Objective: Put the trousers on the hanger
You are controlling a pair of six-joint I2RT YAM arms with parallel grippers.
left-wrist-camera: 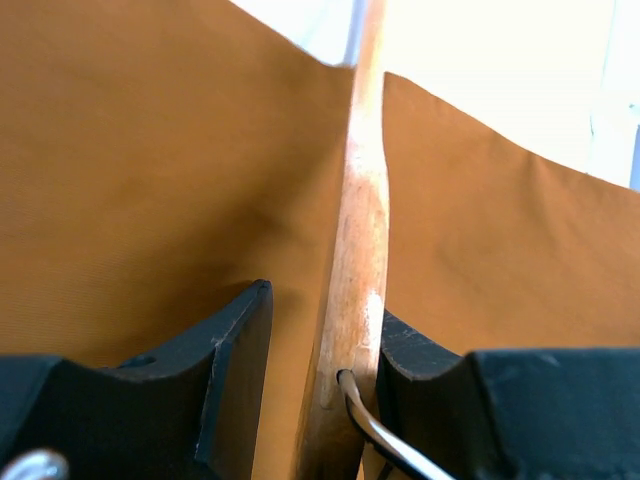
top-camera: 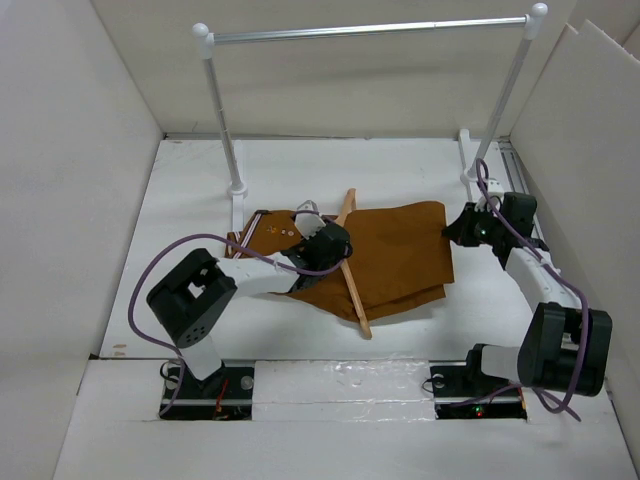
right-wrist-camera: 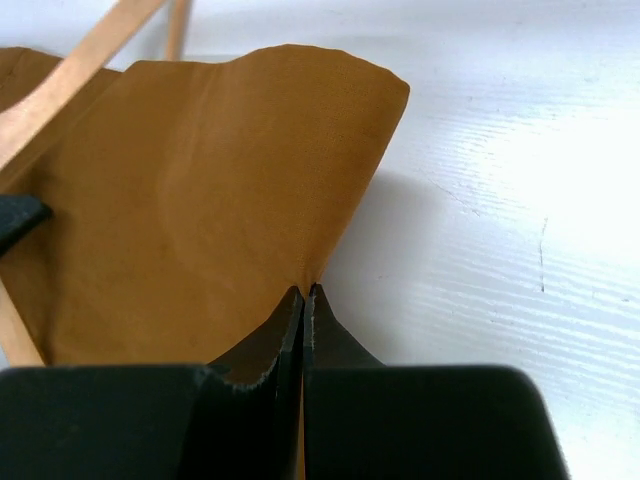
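The rust-brown trousers lie on the white table, with the striped waistband at the left and the leg ends held up at the right. The wooden hanger lies across them, near to far. My left gripper straddles the hanger at its metal hook. In the left wrist view the left gripper is closed on the hanger, with the wood between its fingers. My right gripper is shut on the trousers' leg-end edge, and in the right wrist view it pinches the cloth.
A silver rail on two white posts stands at the back, its feet just behind the trousers. White walls close in the table on the left, right and back.
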